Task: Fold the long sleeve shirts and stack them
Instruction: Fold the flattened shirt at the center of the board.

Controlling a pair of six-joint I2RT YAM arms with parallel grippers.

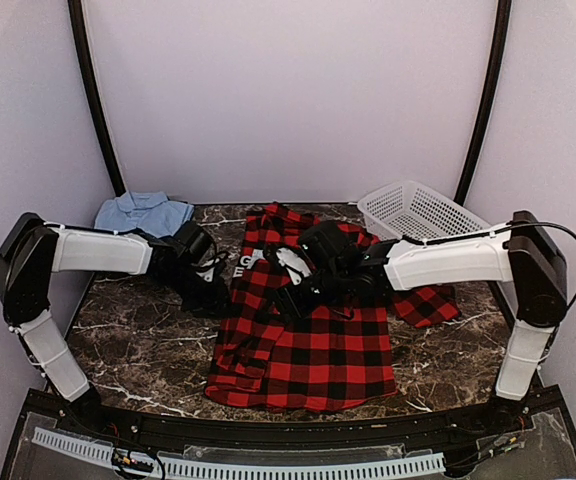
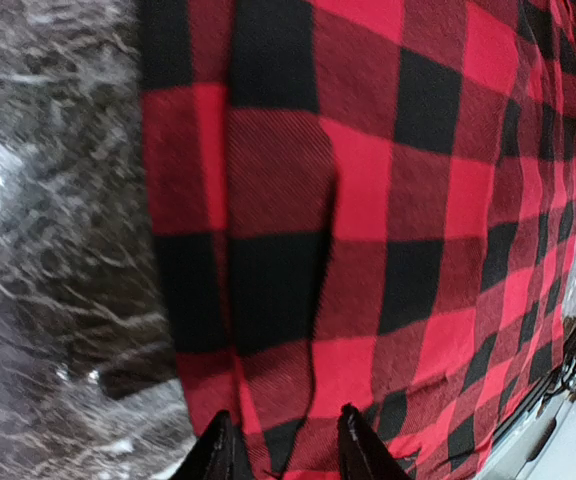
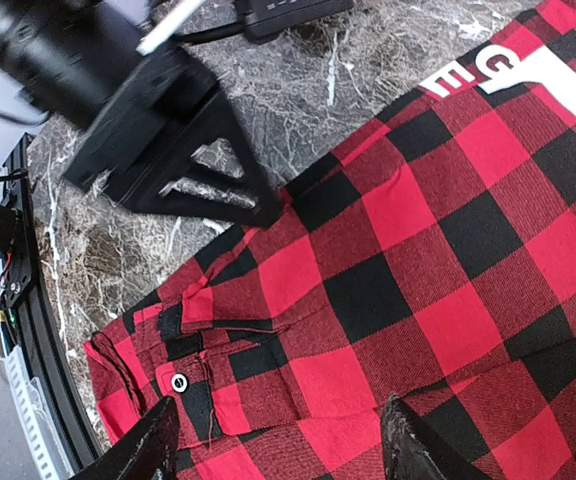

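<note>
on marble table [image 1: 138, 350], right pincer [image 3: 280, 425] spread wide above flannel shirt [image 3: 418, 300].

That flannel shirt [image 1: 313, 345] is matt woven cloth. Table [image 1: 138, 350] looks like glossy dark marble, basket [image 1: 418, 212] at 1 o'clock is white plastic mesh.

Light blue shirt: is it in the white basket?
No, the light blue shirt lies at the back left corner, apart from the white basket at the back right.
</note>
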